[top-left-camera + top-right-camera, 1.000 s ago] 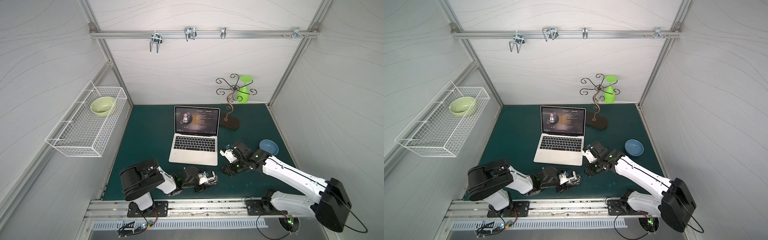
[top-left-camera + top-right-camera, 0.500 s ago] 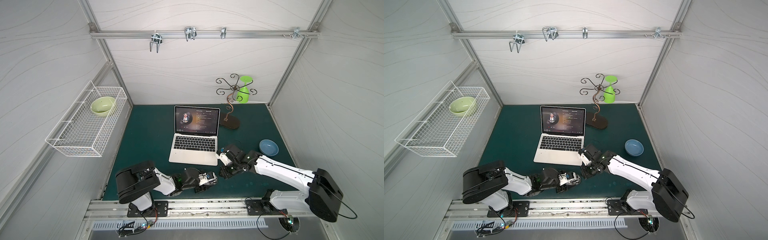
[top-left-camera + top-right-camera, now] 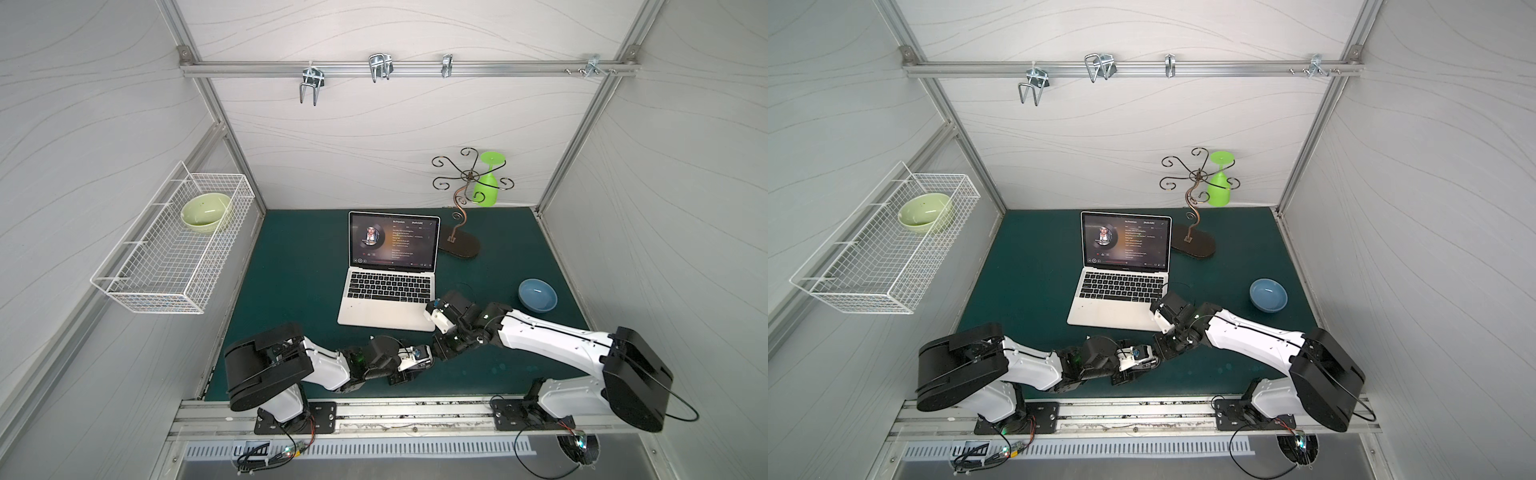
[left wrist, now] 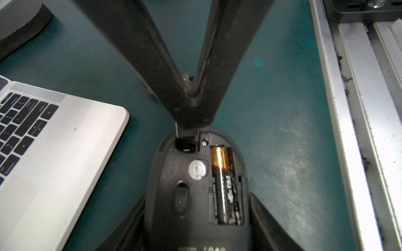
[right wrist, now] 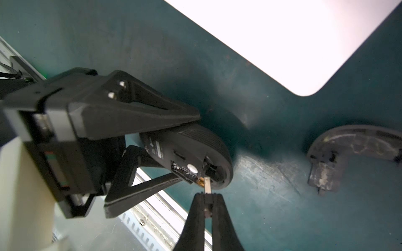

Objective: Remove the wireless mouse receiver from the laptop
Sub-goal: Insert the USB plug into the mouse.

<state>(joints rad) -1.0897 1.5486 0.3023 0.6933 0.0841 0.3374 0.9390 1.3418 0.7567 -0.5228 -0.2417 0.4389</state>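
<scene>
My left gripper clasps a black mouse by its sides, belly up. Both my wrist views show its open bay with a gold-and-black battery inside, and my right gripper coming to a point at the mouse's far end. Both wrist views show what those fingers pinch: the receiver, its metal plug sticking out past the tips and reaching the mouse's rim. Whether it touches, I cannot tell. My right wrist view also has a curved dark piece lying on the mat, off to one side of my right gripper. In both top views my wrists hide mouse and receiver, but the laptop stands open just beyond both grippers, its near corner beside my right wrist
</scene>
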